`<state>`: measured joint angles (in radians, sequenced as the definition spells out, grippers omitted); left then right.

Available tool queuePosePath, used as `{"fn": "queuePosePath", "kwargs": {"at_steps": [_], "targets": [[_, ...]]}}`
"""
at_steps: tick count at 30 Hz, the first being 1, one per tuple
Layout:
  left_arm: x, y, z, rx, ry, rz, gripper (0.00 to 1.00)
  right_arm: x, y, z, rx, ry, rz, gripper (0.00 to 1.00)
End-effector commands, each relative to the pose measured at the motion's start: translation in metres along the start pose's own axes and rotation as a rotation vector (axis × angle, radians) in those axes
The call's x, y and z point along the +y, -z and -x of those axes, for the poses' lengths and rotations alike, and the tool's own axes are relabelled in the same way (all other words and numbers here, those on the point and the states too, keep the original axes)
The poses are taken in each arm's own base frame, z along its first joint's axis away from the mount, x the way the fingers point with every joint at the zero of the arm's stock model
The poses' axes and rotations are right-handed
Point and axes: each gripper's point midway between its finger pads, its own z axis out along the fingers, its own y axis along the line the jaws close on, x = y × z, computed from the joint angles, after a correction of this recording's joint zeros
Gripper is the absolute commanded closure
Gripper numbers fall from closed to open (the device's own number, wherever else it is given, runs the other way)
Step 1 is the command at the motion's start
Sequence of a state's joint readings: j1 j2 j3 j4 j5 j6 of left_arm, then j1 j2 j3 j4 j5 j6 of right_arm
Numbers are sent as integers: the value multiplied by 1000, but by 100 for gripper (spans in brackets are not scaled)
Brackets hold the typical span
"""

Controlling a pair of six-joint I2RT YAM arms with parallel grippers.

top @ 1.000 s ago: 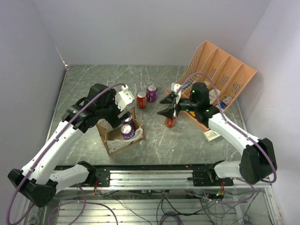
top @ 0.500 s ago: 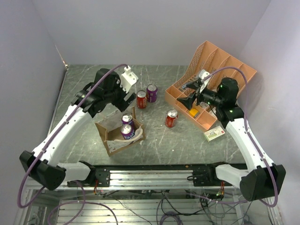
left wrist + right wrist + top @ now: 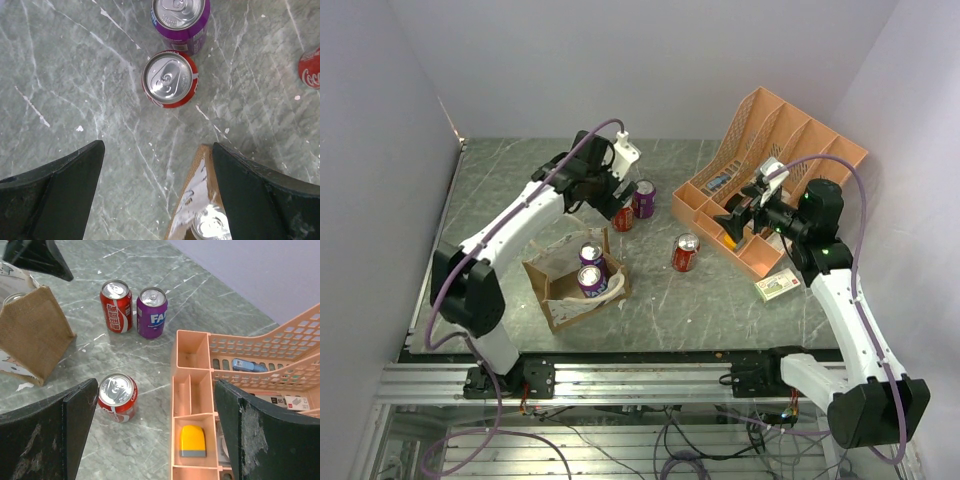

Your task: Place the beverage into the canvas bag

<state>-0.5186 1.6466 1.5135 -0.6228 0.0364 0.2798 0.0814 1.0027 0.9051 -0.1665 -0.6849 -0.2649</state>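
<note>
The step looked like the reach. The left gripper [image 3: 159,145] hung wide open and empty over the bench, just short of the red cola can [image 3: 170,79], which stood at 1 o'clock from the canvas bag [image 3: 550,300]. The next move probably called for advancing, descending and closing. The right gripper [image 3: 156,384] also gaped empty.

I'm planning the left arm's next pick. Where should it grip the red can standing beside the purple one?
Probably best: grip the red can across its round side wall, coming down from above, since it stands upright. With the left gripper open, set its fingers on the two sides clear of the purple can close beside it.
</note>
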Motion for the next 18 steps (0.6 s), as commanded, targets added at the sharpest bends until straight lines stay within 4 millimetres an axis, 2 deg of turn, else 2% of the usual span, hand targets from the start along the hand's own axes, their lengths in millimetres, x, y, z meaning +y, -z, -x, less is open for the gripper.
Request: {"fn": "queuePosePath", "kwargs": {"at_steps": [1,10,18], "targets": [[3,-19,21,-44,23,-20,1,0,7,-1,-4,-2,-1,0],[-4,-70,7,39,15,-74,1,1,8,-3,-4,9,13,0],[-13,-97,-2,80,24,-130,1,4,8,-4,-3,9,26,0]]}}
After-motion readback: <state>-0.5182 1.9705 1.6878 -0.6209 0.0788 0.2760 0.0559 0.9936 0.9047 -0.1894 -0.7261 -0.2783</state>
